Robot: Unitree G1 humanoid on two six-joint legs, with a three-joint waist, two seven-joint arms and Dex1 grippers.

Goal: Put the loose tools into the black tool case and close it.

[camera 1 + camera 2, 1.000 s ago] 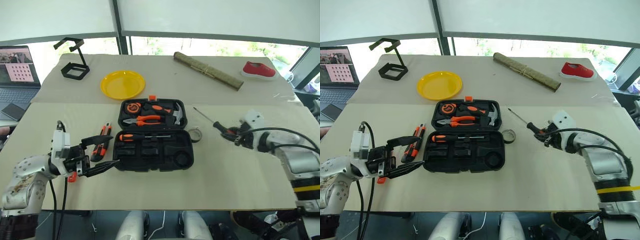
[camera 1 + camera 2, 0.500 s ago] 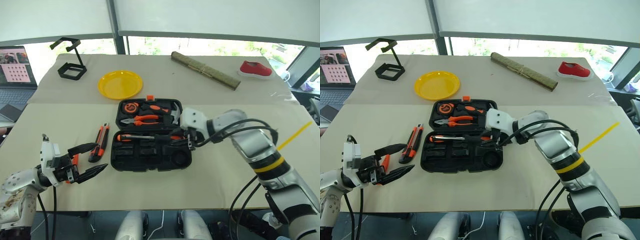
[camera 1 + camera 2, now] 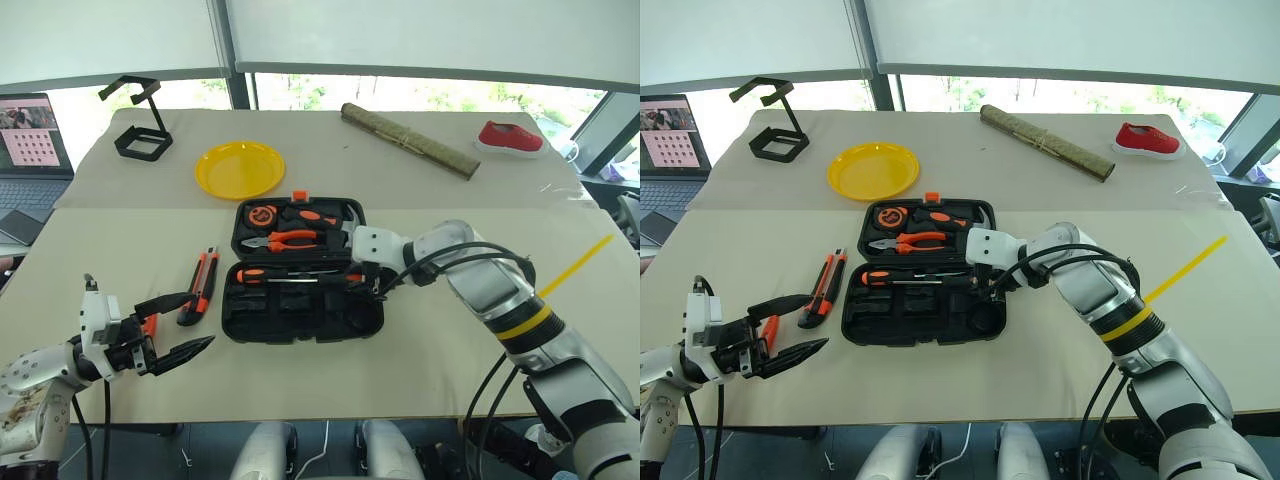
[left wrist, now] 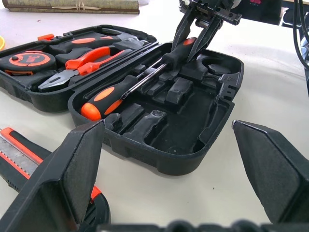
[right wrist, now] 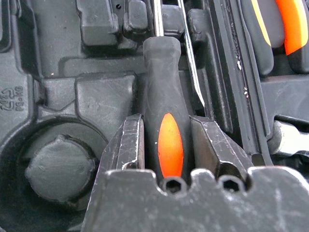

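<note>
The black tool case (image 3: 300, 318) lies open mid-table. One screwdriver (image 3: 256, 273) with an orange-black handle lies in its front half. My right gripper (image 3: 368, 285) reaches down into that half, shut on the handle of a second screwdriver (image 5: 164, 140), whose shaft (image 3: 305, 281) runs left alongside the first. The handle sits low among the recesses. An orange-black utility knife (image 3: 203, 284) lies on the table left of the case. My left gripper (image 3: 200, 320) hovers open and empty near the front left, pointing at the case (image 4: 193, 140).
The case lid holds orange-handled pliers (image 3: 285, 240), a hammer (image 3: 352, 225) and a tape measure (image 3: 265, 214). Behind are a yellow plate (image 3: 240, 168), a black wire stand (image 3: 140, 120), a rolled mat (image 3: 410, 140), a red shoe (image 3: 515, 138) and a laptop (image 3: 35, 130).
My right arm swung left from the table's right side to the case, carrying the screwdriver down into its front half. The left gripper drew back a little toward the front left.
</note>
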